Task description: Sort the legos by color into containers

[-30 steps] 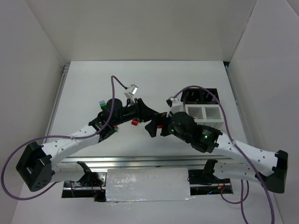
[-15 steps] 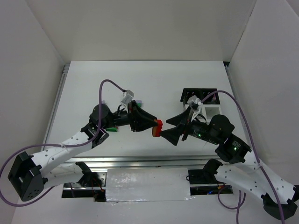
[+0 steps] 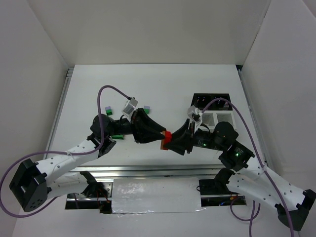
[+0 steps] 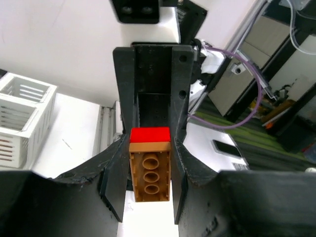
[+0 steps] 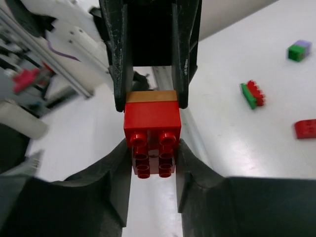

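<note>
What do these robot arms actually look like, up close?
Left arm and right arm match: white rounded shells, black joints and bases. A purple cable loops along each. The jaws are black and wedge-shaped. A green light glows on the right arm.

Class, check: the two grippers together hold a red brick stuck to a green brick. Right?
No. The red brick is stuck to an orange-brown brick, not a green one; the left wrist view shows it. The left gripper and right gripper do hold the pair.
</note>
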Robot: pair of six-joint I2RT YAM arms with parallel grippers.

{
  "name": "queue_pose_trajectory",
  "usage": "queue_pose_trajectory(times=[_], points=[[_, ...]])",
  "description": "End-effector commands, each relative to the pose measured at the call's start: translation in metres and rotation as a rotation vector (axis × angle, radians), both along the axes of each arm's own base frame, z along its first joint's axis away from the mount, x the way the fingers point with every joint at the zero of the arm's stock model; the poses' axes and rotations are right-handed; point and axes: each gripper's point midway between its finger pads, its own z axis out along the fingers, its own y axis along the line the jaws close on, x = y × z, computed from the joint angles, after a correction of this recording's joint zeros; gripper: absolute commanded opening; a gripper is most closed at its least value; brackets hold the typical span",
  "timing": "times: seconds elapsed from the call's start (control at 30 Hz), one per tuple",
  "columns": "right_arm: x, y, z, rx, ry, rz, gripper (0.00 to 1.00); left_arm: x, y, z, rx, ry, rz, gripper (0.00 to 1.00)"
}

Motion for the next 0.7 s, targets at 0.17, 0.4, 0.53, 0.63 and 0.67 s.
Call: queue_pose_trajectory(times=[0.17, 0.4, 0.53, 0.63, 0.67], points=[[-0.001, -0.006, 0.021, 0.080, -0.126, -0.006, 0.00, -0.007, 0.006, 0.018, -0.046, -0.112, 0.013, 0.00], [0.005, -0.025, 0.020, 0.120, -0.153, -0.076, 0.00, 0.011, 0.020, 0.010, 0.033, -0.130, 0.190, 0.00], [0.013, -0.023, 0.013, 0.106, -0.125, -0.092, 0.00, 0.016, 0.022, 0.008, 0.033, -0.125, 0.221, 0.00], [0.059, -0.042, 0.007, 0.067, -0.053, -0.370, 0.00, 0.028, 0.026, 0.010, 0.038, -0.102, 0.296, 0.00], [0.078, -0.057, -0.002, 0.035, 0.037, -0.514, 0.00, 0.034, 0.027, 0.001, 0.081, -0.074, 0.328, 0.00]])
